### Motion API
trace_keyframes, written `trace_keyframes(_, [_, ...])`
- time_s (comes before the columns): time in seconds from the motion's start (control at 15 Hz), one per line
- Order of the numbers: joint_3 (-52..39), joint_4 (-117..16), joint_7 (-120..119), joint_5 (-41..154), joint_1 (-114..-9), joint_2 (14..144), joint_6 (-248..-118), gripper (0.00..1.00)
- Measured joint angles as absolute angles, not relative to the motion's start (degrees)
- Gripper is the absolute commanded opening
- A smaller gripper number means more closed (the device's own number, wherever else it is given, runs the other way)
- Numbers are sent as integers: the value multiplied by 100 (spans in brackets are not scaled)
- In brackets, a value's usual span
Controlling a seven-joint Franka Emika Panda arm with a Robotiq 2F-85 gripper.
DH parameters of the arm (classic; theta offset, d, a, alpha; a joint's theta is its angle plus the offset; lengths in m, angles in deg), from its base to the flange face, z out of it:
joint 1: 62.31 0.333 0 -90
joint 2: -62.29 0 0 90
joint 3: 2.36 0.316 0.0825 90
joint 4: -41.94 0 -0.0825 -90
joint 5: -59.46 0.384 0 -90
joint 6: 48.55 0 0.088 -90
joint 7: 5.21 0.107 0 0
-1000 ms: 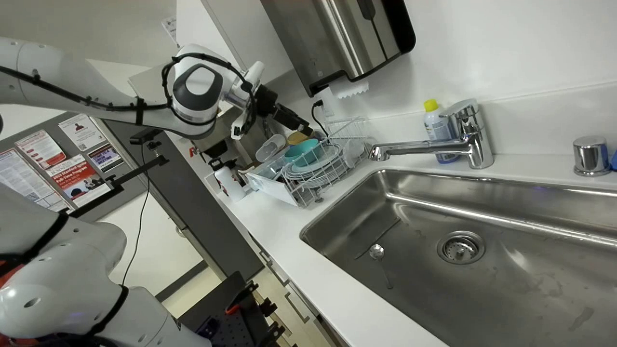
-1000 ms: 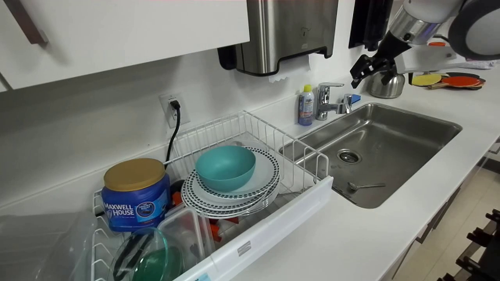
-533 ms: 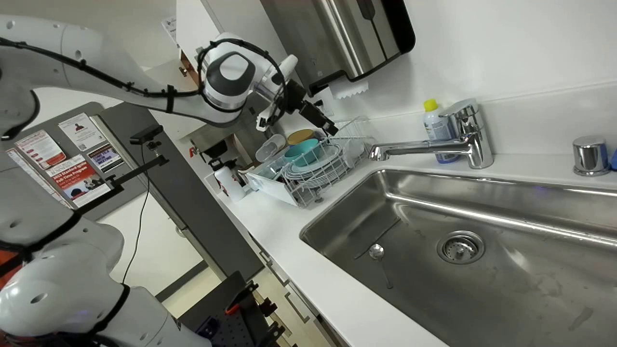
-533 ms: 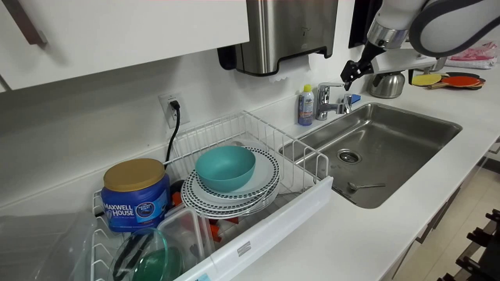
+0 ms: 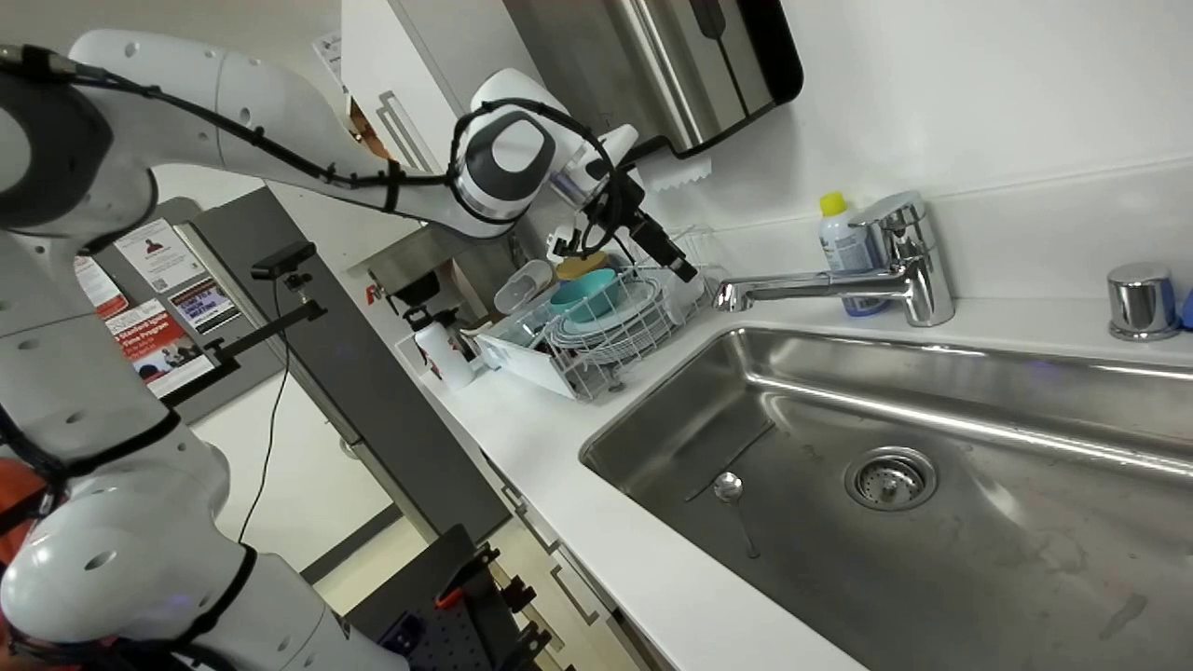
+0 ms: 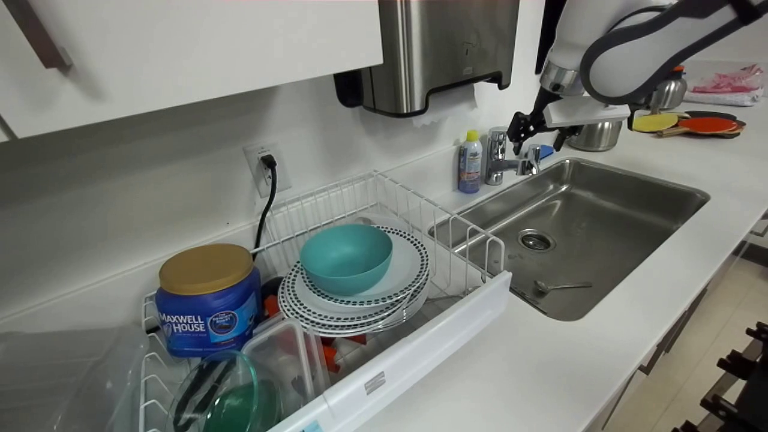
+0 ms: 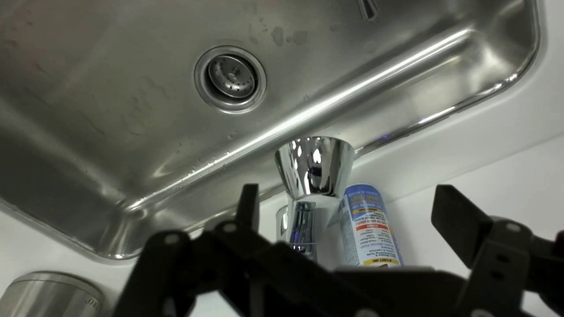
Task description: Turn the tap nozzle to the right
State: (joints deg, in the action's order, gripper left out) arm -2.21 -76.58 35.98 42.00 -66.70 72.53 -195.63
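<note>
The tap nozzle is a shiny chrome spout in both exterior views (image 5: 792, 287) (image 6: 517, 166), jutting from a chunky chrome base (image 5: 927, 291) over the sink edge. In the wrist view its flared end (image 7: 315, 167) points toward the camera, with the faucet body (image 7: 303, 229) behind, partly hidden by the gripper. My black gripper (image 5: 682, 265) (image 6: 537, 144) hovers just left of and above the spout tip in an exterior view, with a gap between. In the wrist view the gripper (image 7: 347, 198) is open and empty. The nozzle appears in the span between its fingers, nearer the left finger (image 7: 249, 204).
A yellow-capped spray can (image 5: 846, 252) stands beside the faucet, also in the wrist view (image 7: 372, 224). A small chrome fitting (image 5: 1144, 298) stands farther along. A dish rack (image 6: 504, 264), the sink (image 5: 671, 391), a paper-towel dispenser (image 5: 643, 75) and a metal kettle (image 6: 594, 137) are around.
The arm and gripper have moved toward the tap, rightward and a little down in an exterior view, closing much of the gap to the spout tip. The tap has not moved.
</note>
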Motion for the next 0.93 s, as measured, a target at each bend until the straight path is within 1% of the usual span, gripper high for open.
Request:
trace_keyframes(0.4, [-504,-7121,3074,4762,-6555,7826,-19564,100])
trace_keyframes(0.8, [-713,-6704,2878,4875,-6441,8274,-19554,100])
trace_keyframes(0.87, [-740,-6660,2870,4887,-6417,8328,-19553,75])
trace_keyframes(0.93, [-765,-6622,2865,4902,-6392,8376,-19552,74])
